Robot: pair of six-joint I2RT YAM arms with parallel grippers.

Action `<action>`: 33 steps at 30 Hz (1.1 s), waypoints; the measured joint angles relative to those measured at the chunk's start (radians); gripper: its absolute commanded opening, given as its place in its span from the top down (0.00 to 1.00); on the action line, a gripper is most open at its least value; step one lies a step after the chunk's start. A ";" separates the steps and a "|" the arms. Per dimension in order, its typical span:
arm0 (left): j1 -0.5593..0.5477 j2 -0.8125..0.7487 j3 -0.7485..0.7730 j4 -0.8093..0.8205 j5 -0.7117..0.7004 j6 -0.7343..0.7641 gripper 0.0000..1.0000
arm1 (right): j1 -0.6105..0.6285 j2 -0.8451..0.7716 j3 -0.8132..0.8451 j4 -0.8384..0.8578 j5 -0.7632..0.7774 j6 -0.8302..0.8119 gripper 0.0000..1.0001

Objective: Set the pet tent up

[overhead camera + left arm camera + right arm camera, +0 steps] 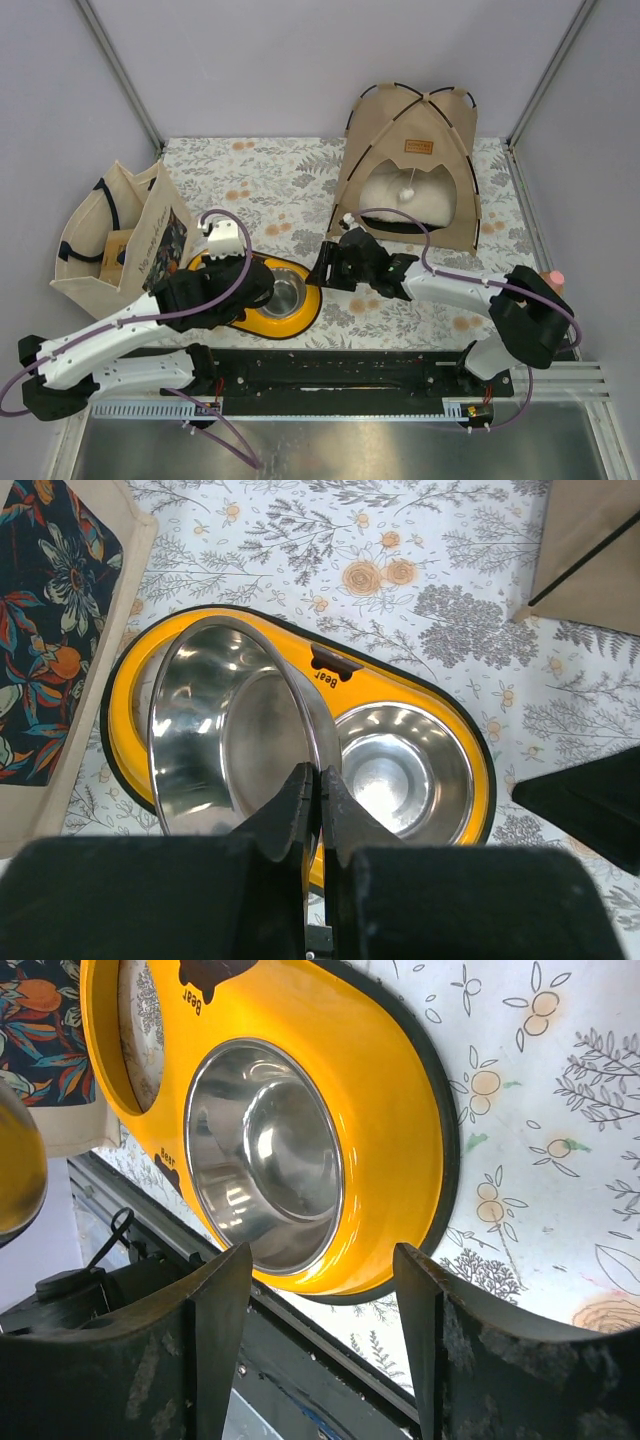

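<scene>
Pet tent (412,165): erected at the far right of the floral-covered table (290,180), entrance facing the arms, thin black poles (400,90) crossing at the peak, brown label patch (419,146) above the opening, white pompom (408,189) hanging in the entrance. White cushion (380,195) lying inside on the dark floor. Left gripper (320,780): jaws pinched nearly together on the rim of a steel bowl (215,730), held tilted over the left end of the yellow feeder (400,685); well apart from the tent. Second steel bowl (400,770): seated level in the feeder's right well. Right gripper (320,1260): jaws spread wide, nothing between them, touching nothing visible; placed between the feeder and the tent's front left corner, near that corner, pointed towards the feeder. Contact between the right arm and the tent canvas: cannot be told from the overhead view. Feeder's left well, seen from the right wrist: floral cloth visible through it. Cream printed tote bag (120,240): upright at the left edge of the table, just beside the feeder, mouth open, dark handles up.
</scene>
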 measured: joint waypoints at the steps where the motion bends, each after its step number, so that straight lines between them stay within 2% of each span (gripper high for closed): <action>1: 0.012 0.006 -0.002 0.008 0.007 0.008 1.00 | 0.001 -0.013 0.003 -0.012 0.008 -0.013 0.33; 8: 0.209 0.132 -0.014 0.055 0.096 0.110 1.00 | 0.003 -0.077 -0.014 -0.052 0.041 -0.054 0.35; 16: 0.359 0.351 -0.014 0.117 0.132 0.198 1.00 | 0.003 -0.157 -0.129 -0.049 0.052 -0.054 0.36; 25: 0.472 0.481 -0.014 0.223 0.175 0.258 1.00 | 0.003 -0.278 -0.193 -0.054 0.072 -0.057 0.35; 33: 0.544 0.552 -0.018 0.274 0.186 0.261 1.00 | 0.004 -0.304 -0.222 -0.053 0.086 -0.058 0.35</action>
